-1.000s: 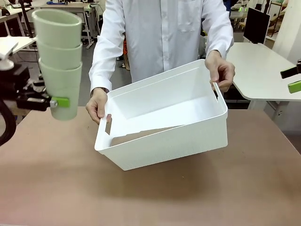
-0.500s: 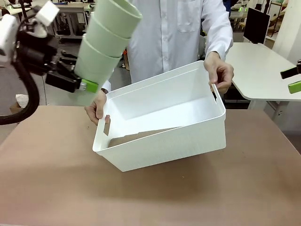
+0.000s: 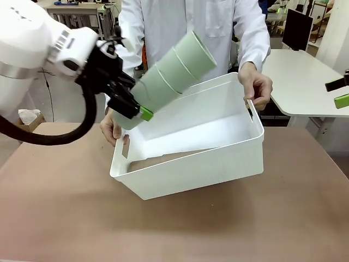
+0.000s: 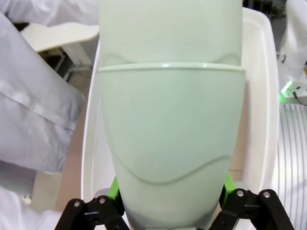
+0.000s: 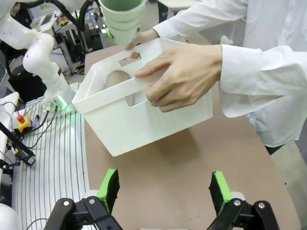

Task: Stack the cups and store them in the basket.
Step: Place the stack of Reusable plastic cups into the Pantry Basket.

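Observation:
My left gripper (image 3: 134,109) is shut on the base of a stack of three pale mint green cups (image 3: 170,76). The stack tilts with its mouths up and to the right, over the left end of the white basket (image 3: 218,164). In the left wrist view the cups (image 4: 170,124) stand between my fingers above the basket (image 4: 261,96). A person's hands (image 3: 112,126) hold the basket by both short sides, tipped toward me. Low inside it lies a tan-brown shape (image 3: 158,159), mostly hidden by the near wall. My right gripper (image 5: 163,191) is open and holds nothing, off to the basket's (image 5: 144,115) right side.
The brown tabletop (image 3: 174,224) spreads in front of the basket. A white side table (image 3: 305,76) stands at the far right. The person's hand (image 5: 182,79) grips the basket's rim in the right wrist view, with the cups (image 5: 122,17) beyond it.
My left arm has swung the cup stack from upright at the table's left to up and right, tilting it over the basket's left end. The basket and right gripper have barely moved.

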You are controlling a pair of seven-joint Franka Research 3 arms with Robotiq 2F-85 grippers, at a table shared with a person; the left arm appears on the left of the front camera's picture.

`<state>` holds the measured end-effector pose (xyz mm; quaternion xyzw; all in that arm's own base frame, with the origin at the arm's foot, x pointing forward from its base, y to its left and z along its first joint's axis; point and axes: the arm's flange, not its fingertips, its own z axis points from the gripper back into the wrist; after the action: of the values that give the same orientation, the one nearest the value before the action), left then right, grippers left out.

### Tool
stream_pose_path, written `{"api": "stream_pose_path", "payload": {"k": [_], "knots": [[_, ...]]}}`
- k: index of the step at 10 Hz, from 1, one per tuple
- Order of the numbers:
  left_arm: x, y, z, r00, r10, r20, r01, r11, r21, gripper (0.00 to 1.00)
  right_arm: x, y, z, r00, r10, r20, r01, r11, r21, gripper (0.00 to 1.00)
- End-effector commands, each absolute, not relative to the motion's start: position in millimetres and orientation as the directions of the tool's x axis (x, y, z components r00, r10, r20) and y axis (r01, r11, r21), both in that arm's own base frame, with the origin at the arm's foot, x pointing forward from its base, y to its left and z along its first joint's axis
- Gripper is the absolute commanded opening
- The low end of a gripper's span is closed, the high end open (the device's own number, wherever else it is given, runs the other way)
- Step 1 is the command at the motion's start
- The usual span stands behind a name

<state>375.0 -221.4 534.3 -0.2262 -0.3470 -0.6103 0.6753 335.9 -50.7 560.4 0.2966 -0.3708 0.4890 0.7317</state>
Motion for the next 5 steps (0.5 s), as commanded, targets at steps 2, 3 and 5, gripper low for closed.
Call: {"api": "stream_pose_path", "payload": {"k": [2,3,5], "knots": [[399,-258,525,0.048,-0.707,0.706,0.981,0.167,0.101,0.85,337,-51,560,0.220,0.490,0.843,-0.942,0.333,0.052,1.00],[406,-269,518,0.052,-0.720,0.692,0.982,0.164,0.096,0.85,337,-51,560,0.220,0.490,0.843,-0.942,0.333,0.052,1.00],[419,-289,502,0.050,-0.739,0.672,0.980,0.166,0.110,0.85,337,-51,560,0.220,0.490,0.843,-0.942,0.333,0.052,1.00]]}}
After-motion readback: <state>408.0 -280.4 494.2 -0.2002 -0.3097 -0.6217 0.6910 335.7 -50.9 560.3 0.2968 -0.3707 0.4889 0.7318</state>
